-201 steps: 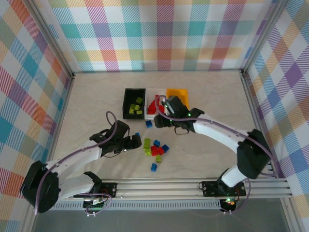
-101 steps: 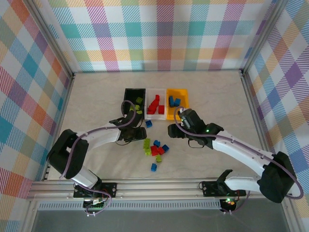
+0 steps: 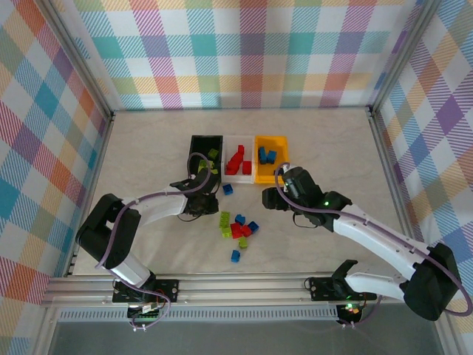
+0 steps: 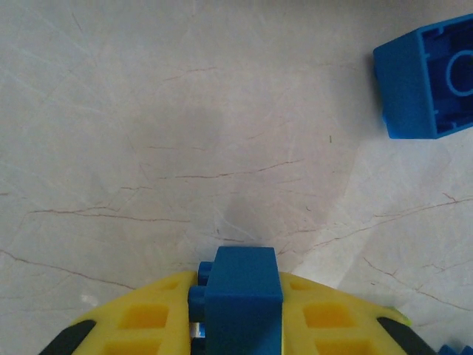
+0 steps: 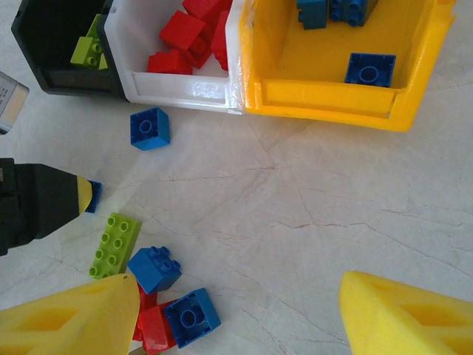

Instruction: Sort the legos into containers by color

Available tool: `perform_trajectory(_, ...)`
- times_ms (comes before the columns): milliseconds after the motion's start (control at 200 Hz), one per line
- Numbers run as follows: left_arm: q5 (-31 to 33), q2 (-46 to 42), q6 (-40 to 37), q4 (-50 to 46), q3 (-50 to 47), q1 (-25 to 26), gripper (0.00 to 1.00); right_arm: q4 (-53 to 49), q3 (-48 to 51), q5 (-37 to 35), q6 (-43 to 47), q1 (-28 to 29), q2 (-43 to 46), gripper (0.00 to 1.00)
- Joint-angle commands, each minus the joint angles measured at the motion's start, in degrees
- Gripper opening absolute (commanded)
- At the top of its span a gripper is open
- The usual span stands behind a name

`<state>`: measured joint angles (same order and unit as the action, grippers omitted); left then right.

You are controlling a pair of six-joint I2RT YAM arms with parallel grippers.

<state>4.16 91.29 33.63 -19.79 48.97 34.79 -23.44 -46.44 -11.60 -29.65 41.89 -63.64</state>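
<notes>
The left gripper is clamped on a small glossy blue plastic brick. The brick is pinched between the gripper's yellow fingers, low over the pale marbled tabletop (whether the brick touches the surface cannot be told). From above, this gripper lies left of the loose pile of bricks and near the front of the black plastic bin. A second blue brick rests on the table just beyond it, with its hollow underside showing.

The right gripper stands wide, its two yellow fingertips well apart. It holds nothing and touches nothing. It hovers over the table in front of the orange-yellow plastic bin, which has blue bricks in it. The white plastic bin sits between the other two and holds red bricks. The black bin holds lime green bricks.

Loose on the table in front of the bins are a long lime green brick, two more blue bricks and a red brick, the last three touching one another.
</notes>
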Motion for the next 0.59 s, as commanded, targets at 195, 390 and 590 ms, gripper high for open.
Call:
perform_trajectory(195,-0.13,-0.01,-1.03,-7.04,16.10,4.82,0.17,-1.58,4.65,-3.36,-3.29,-2.32,7.40,0.72)
perform_trajectory(390,-1.10,13.31,-2.92,-10.60,37.18,7.09,0.17,-3.17,6.49,-2.47,-4.09,-3.33,9.35,0.72)
perform_trajectory(590,0.39,30.12,-5.68,-19.77,61.48,7.65,0.16,-4.89,7.04,-2.38,-4.10,-3.77,11.11,0.73)
